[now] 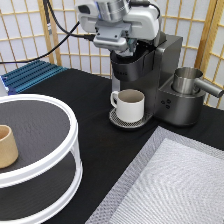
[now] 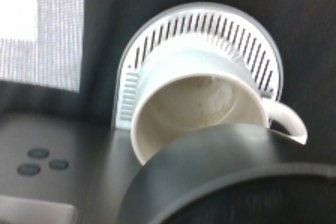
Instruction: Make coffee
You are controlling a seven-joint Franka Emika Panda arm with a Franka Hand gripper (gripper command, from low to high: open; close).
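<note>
Gripper: the gripper [image 1: 122,47] sits in the upper middle of the exterior view, pressed low over the head of the coffee machine [image 1: 150,75] — a pose that suits work at the brew lid. Whether the jaws are apart or together I cannot tell; the hand's body hides them.

Coffee: the pod shows in neither view. It may be inside the machine or hidden under the hand; the pictures do not settle it.

Mug: a white handled mug [image 1: 129,104] stands upright on the round drip grate [image 1: 117,119], directly below the brew head — placed to catch whatever pours. The wrist view looks down into the mug [image 2: 199,107], which appears empty, so I judge no brewing has reached it.

Machine front: three small buttons [image 2: 41,162] show on the grey panel, untouched.

Metal jug: a steel jug [image 1: 186,80] rests on the machine's right side, clear of the arm.

Round stand: a white two-tier stand [image 1: 70,125] at lower left carries a tan handleless cup [image 1: 6,146], well apart from the machine.

Table: a black table [image 1: 95,150] bears it all.
</note>
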